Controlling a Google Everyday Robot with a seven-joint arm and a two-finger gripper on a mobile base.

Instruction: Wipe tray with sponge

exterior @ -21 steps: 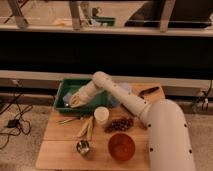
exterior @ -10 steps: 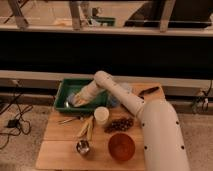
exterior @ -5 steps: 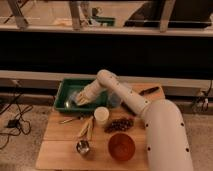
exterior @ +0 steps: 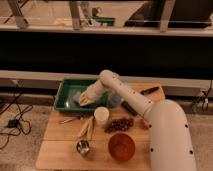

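Dark panelling fills the far wall, under a row of windows, and cables (exterior: 12,117) trail over the grey floor at the left. Against that wall stands a wooden table (exterior: 60,150).

From the near right a bulky white robot arm (exterior: 165,130) rises, reaches far across the table top, bends at an elbow by the far edge and slopes down to the left.

On the far left corner of the table lies the green tray (exterior: 65,102), flat, with its long side along the far edge. The gripper (exterior: 84,98) is down inside it, in the right half, low over the tray floor. It is closed.

Near the front edge sits a round orange-red bowl (exterior: 121,146). Just right of the tray, partly behind the arm, stands a blue-grey cup (exterior: 115,99); nearer, beside the tray's near right corner, stands a white cup (exterior: 101,115). A dark bunch of grapes (exterior: 119,124) lies between the white cup and the bowl. Left of the grapes lie some pale yellow sticks (exterior: 87,129), with a small metal cup (exterior: 82,147) at their near end.

The sponge (exterior: 75,96) is a small pale blue block on the tray floor, just left of the gripper's tip and seemingly touching it.
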